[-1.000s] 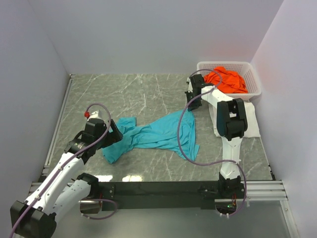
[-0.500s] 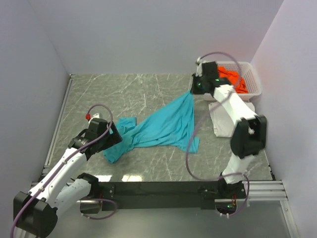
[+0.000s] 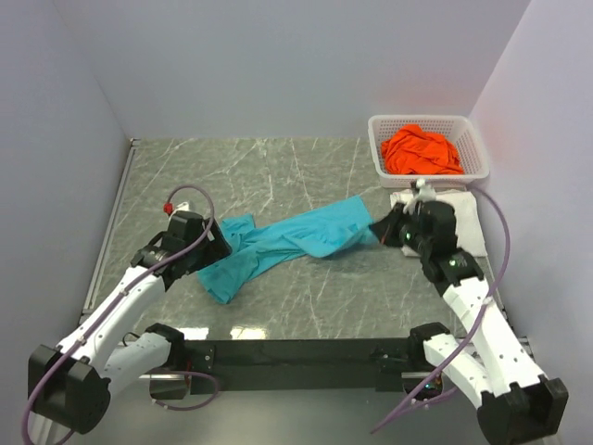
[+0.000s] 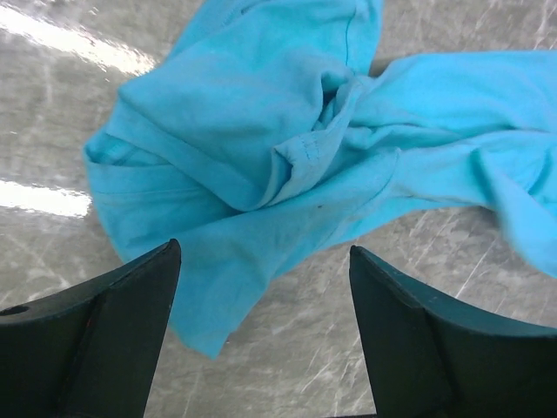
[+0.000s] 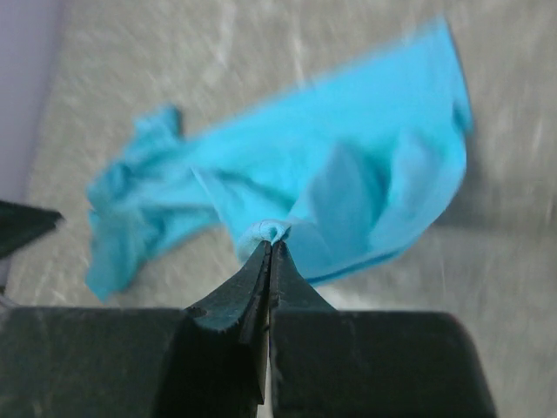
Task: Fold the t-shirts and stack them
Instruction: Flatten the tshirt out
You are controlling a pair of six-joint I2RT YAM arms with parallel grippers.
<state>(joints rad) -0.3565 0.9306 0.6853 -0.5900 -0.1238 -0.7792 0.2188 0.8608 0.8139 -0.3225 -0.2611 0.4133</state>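
A: Teal t-shirt (image 3: 278,243) is no longer hoisted toward the basket (image 3: 375,153); it lies drawn out long, one end raised off the tabletop (image 3: 278,176).
B: Right gripper (image 5: 270,249) has risen, pinching a fold of its edge. Left gripper (image 4: 261,252) wide, above the bunched end. Spreading for the fold, likely.

No readable text (labels, brands, numbers) anywhere.
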